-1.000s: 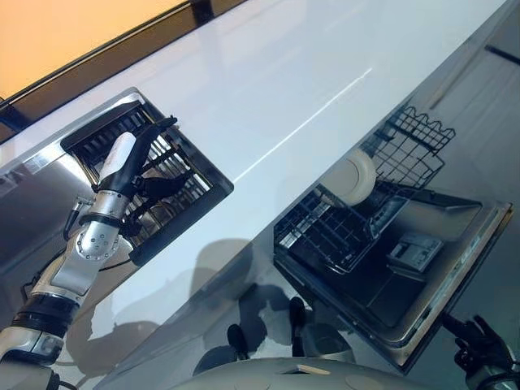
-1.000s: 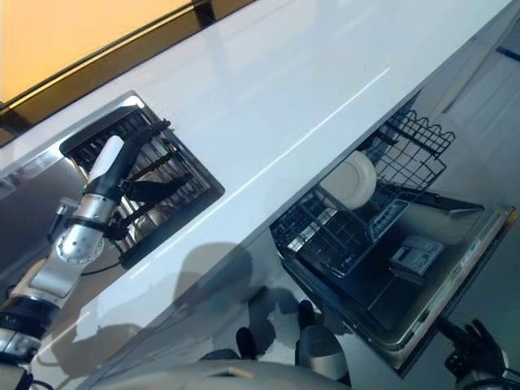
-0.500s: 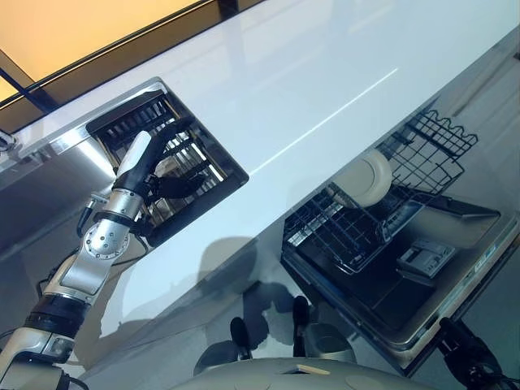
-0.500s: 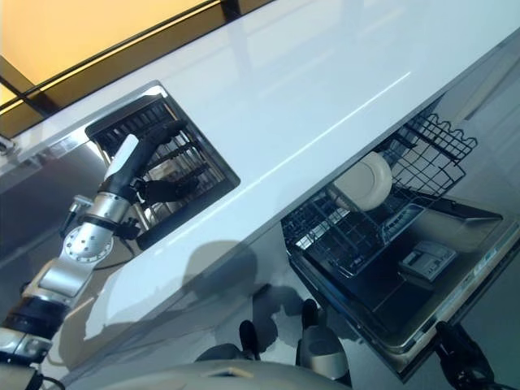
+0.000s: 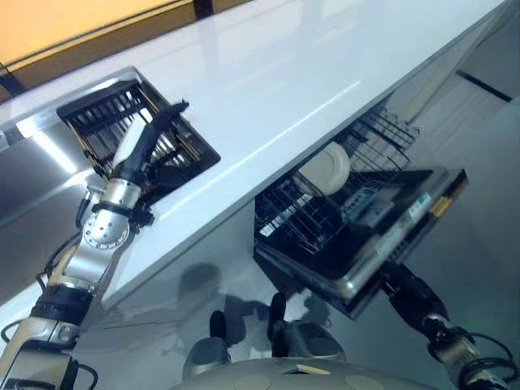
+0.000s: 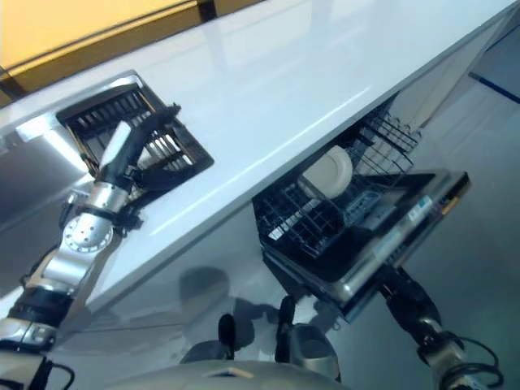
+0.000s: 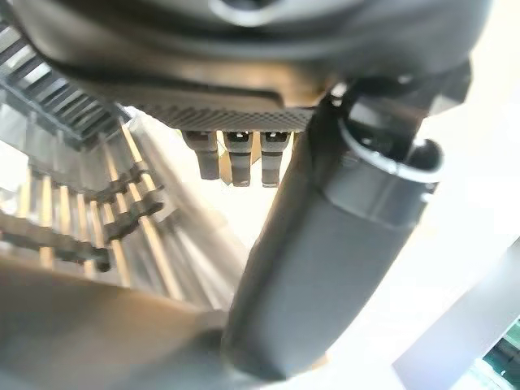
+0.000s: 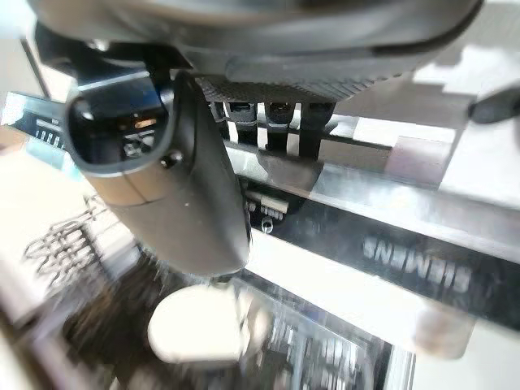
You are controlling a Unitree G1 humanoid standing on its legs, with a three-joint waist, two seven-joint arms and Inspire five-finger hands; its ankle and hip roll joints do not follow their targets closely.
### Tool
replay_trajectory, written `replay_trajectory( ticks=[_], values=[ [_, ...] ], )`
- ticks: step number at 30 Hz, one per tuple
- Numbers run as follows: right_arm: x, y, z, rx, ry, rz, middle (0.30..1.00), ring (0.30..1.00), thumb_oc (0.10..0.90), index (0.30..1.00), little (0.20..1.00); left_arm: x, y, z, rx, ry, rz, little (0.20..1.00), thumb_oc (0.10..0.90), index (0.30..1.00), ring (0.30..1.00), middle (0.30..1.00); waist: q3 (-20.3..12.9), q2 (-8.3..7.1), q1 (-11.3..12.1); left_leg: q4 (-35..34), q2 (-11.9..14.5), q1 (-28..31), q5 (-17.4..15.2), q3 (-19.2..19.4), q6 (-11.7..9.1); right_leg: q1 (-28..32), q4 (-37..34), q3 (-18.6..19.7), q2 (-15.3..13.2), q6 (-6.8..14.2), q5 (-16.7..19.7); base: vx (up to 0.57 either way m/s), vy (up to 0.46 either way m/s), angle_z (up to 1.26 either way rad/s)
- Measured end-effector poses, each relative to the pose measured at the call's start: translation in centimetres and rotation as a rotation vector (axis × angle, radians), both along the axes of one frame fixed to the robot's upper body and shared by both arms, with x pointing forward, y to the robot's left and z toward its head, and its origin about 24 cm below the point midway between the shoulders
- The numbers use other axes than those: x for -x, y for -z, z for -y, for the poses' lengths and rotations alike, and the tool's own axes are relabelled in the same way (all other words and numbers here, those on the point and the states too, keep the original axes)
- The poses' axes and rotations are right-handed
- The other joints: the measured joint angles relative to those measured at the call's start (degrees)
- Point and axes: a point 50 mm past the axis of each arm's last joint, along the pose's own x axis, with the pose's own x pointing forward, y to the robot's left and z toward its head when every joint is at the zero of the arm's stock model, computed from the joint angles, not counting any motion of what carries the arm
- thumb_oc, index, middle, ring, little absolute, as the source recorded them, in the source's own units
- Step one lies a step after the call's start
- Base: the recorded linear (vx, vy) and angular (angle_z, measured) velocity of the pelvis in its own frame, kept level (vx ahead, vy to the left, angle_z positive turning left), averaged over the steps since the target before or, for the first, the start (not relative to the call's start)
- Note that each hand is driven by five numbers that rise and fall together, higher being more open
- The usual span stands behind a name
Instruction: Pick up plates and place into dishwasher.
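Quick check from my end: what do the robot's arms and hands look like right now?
Both arms are silver-grey metal segments with dark joint bands. The left hand is dark with slim fingers and a white cover on its back. The right hand is dark too, its thumb a thick dark cylinder.

Silver-grey jointed left arm point(image 5: 89, 252) with round screw-studded wrist disc; dark left hand point(image 5: 154, 146), white hand-back cover. Dark right hand point(image 6: 404, 290), silver-grey wrist.

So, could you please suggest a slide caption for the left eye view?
Left hand over the sink rack; right hand under the open dishwasher door, plate inside.
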Motion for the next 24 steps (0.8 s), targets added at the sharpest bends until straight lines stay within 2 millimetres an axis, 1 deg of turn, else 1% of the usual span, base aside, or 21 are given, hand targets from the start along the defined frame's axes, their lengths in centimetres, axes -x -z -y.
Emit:
replay_trajectory(
  ticks=[1,2,3,4,5,6,7,8,9,10,11,12,13,14,15,16,17,18,21,22,24],
  values=[
    [-1.3,-0.7,-0.6,-0.001,-0.048,0.040,0.900,0.900,0.800,0.900,0.900,-0.1,0.2,-0.3,0.002,-0.014,-0.006,0.900,0.800,0.900,0.900,0.900,0.01,-0.04,0.06,0.00,0.15,0.19,0.13,-0.12,-0.13,0.32,-0.43,-0.76,0.24,-0.05,0.17,0.04,0.000,-0.42],
    [-2.7,-1.4,-1.2,-0.001,-0.091,0.080,0.900,0.900,0.800,0.900,0.900,-0.1,0.2,-0.4,0.004,-0.020,-0.007,0.900,0.800,0.900,0.900,0.900,0.04,0.12,0.57,-0.08,0.29,0.23,0.04,-0.78,0.01,0.17,-0.52,-0.92,0.53,0.48,-0.19,0.04,0.000,-0.56],
    [-4.5,-2.5,-1.4,0.008,-0.127,0.143,0.900,0.900,0.800,0.900,0.900,-0.3,0.0,0.2,0.024,-0.008,0.008,0.900,0.800,0.900,0.900,0.900,0.24,2.49,1.80,0.42,2.98,-1.60,0.64,-2.98,0.34,-3.93,9.73,1.96,1.56,-1.11,-4.85,0.03,0.000,-0.41],
    [-5.2,-2.9,-1.8,0.000,-0.137,0.169,0.900,0.900,0.800,0.900,0.900,-0.5,-0.3,0.4,0.019,0.004,0.018,0.900,0.800,0.900,0.900,0.900,0.02,2.13,1.89,1.65,3.08,-3.29,-0.07,-4.21,1.33,-6.37,18.12,5.01,0.76,-3.85,-7.14,0.04,0.002,0.18],
    [-6.2,-3.6,-2.3,-0.004,-0.161,0.213,0.900,0.900,0.800,0.900,0.900,-0.9,-1.4,1.1,-0.010,0.047,0.048,0.900,0.800,0.900,0.900,0.900,-0.27,-0.07,1.49,2.77,1.16,-5.85,-0.39,-4.80,1.30,-4.51,19.83,9.07,-1.92,-0.23,-14.89,0.03,0.003,0.58],
    [-7.6,-4.5,-2.8,-0.003,-0.183,0.255,0.900,0.900,0.800,0.900,0.900,-1.3,-1.8,1.6,-0.011,0.068,0.060,0.900,0.800,0.900,0.900,0.900,0.20,0.27,2.10,3.01,1.65,-6.27,-0.45,-3.66,0.81,-2.11,13.25,0.93,-2.89,-2.28,-10.46,0.05,0.009,0.69],
    [-8.9,-5.4,-3.3,-0.002,-0.199,0.290,0.900,0.900,0.800,0.900,0.900,-1.4,-1.6,1.9,-0.018,0.080,0.051,0.900,0.800,0.900,0.900,0.900,0.40,0.09,2.29,3.73,0.51,-6.60,-0.36,-1.82,0.32,0.09,8.78,-2.02,-3.02,-2.20,-7.95,0.04,0.012,0.38],
    [-10.2,-6.4,-3.9,0.001,-0.219,0.334,0.900,0.900,0.800,0.900,0.900,-1.4,-1.3,2.3,-0.008,0.090,0.044,0.900,0.800,0.900,0.900,0.900,1.04,1.17,2.67,3.63,-0.87,-4.94,-0.45,-0.88,0.41,2.55,5.71,-2.87,-2.43,-1.84,-6.41,0.05,0.014,0.26],
    [-11.3,-7.5,-4.2,0.012,-0.233,0.375,0.900,0.900,0.800,0.900,0.900,-1.5,-0.8,2.8,0.013,0.102,0.035,0.900,0.800,0.900,0.900,0.900,1.10,3.04,3.45,2.98,-1.12,-3.82,0.56,-1.80,1.36,4.22,4.17,-2.87,-0.94,-1.13,-5.74,0.04,0.012,0.10],
    [-12.1,-8.0,-4.8,0.004,-0.239,0.407,0.900,0.900,0.800,0.900,0.900,-1.5,-0.6,3.1,0.027,0.109,0.032,0.900,0.800,0.900,0.900,0.900,1.01,3.63,4.22,3.01,-1.02,-3.72,0.78,-2.29,1.14,4.67,3.57,-2.79,-0.54,-0.85,-5.55,0.05,0.014,0.19],
    [-13.5,-9.0,-6.4,-0.023,-0.276,0.473,0.900,0.900,0.800,0.900,0.900,-1.5,-0.4,3.6,0.044,0.121,0.033,0.900,0.800,0.900,0.900,0.900,0.89,4.06,4.79,2.71,-1.32,-4.09,0.61,-3.42,1.21,5.22,2.32,-2.91,0.08,-0.11,-5.16,0.05,0.016,0.51],
    [-14.8,-10.2,-7.7,-0.044,-0.303,0.522,0.900,0.900,0.800,0.900,0.900,-1.5,-0.5,4.0,0.042,0.138,0.039,0.900,0.800,0.900,0.900,0.900,0.85,4.05,5.10,1.58,-1.28,-4.56,0.31,-3.78,1.34,5.16,1.11,-2.99,0.44,0.29,-5.13,0.04,0.015,0.75],
    [-15.4,-10.8,-8.1,-0.046,-0.322,0.545,0.900,0.900,0.800,0.900,0.900,-1.5,-0.5,4.2,0.041,0.147,0.039,0.900,0.800,0.900,0.900,0.900,0.87,3.99,5.16,1.59,-1.42,-5.15,-0.09,-3.50,1.88,5.43,0.11,-4.14,0.38,0.44,-5.01,0.04,0.018,1.02],
    [-16.0,-11.5,-8.4,-0.043,-0.324,0.567,0.900,0.900,0.800,0.900,0.900,-1.5,-0.3,4.5,0.036,0.159,0.030,0.900,0.800,0.900,0.900,0.900,0.72,3.55,5.38,4.50,-2.17,-5.97,0.76,-2.32,1.62,5.94,-1.13,-7.14,-0.88,0.29,-4.68,0.03,0.015,0.81],
    [-15.8,-11.2,-7.6,-0.033,-0.297,0.557,0.900,0.900,0.800,0.900,0.900,-1.4,-0.1,4.4,0.035,0.158,0.022,0.900,0.800,0.900,0.900,0.900,0.66,3.56,5.68,5.18,-2.44,-5.66,0.76,-1.54,1.64,6.45,-0.83,-7.80,-1.12,0.60,-4.44,0.03,0.016,0.86],
    [-15.4,-10.6,-6.4,-0.002,-0.273,0.519,0.900,0.900,0.800,0.900,0.900,-1.2,0.5,4.2,0.037,0.151,0.005,0.900,0.800,0.900,0.900,0.900,-0.03,4.59,5.90,5.00,-2.45,-4.11,0.54,-0.70,1.61,7.37,-0.79,-9.22,-0.84,0.16,-4.74,0.02,0.008,0.58],
    [-15.1,-10.4,-5.4,0.023,-0.258,0.501,0.900,0.900,0.800,0.900,0.900,-1.0,0.9,4.1,0.039,0.146,-0.006,0.900,0.800,0.900,0.900,0.900,-0.64,5.54,6.14,3.53,-2.19,-3.19,2.46,-1.38,1.29,7.76,-0.62,-9.74,-0.31,-0.07,-4.93,0.02,0.013,0.44],
    [-15.0,-10.3,-4.9,0.034,-0.246,0.497,0.900,0.900,0.800,0.900,0.900,-0.9,1.1,4.0,0.039,0.143,-0.010,0.900,0.800,0.900,0.900,0.900,-0.71,5.54,6.55,3.18,-2.22,-3.08,2.65,-1.90,1.27,7.85,-0.60,-9.69,-0.46,-0.06,-4.91,0.02,0.013,0.29],
    [-14.4,-10.4,-3.6,0.076,-0.221,0.509,0.900,0.900,0.800,0.900,0.900,-0.8,1.2,4.0,0.039,0.144,-0.013,0.900,0.800,0.900,0.900,0.900,-0.84,5.67,5.46,1.64,-3.27,-2.99,3.70,-3.85,2.37,8.46,-0.34,-5.12,-0.62,-0.50,-4.64,0.01,0.008,0.45],
    [-14.2,-10.4,-3.1,0.093,-0.207,0.514,0.900,0.900,0.800,0.900,0.900,-0.8,1.2,3.9,0.039,0.143,-0.012,0.900,0.800,0.900,0.900,0.900,-1.25,5.77,5.20,0.56,-3.60,-2.69,4.58,-4.84,2.54,8.57,-0.55,-2.20,-0.66,-0.25,-4.77,0.01,0.005,0.46],
    [-14.0,-10.4,-2.8,0.102,-0.194,0.516,0.900,0.900,0.800,0.900,0.900,-0.7,1.1,3.7,0.041,0.135,-0.011,0.900,0.800,0.900,0.900,0.900,-1.46,5.67,5.47,0.05,-3.83,-2.61,5.06,-5.26,2.37,8.70,-0.78,-2.03,-0.77,-0.17,-4.81,0.00,0.003,0.23]
  ],
)
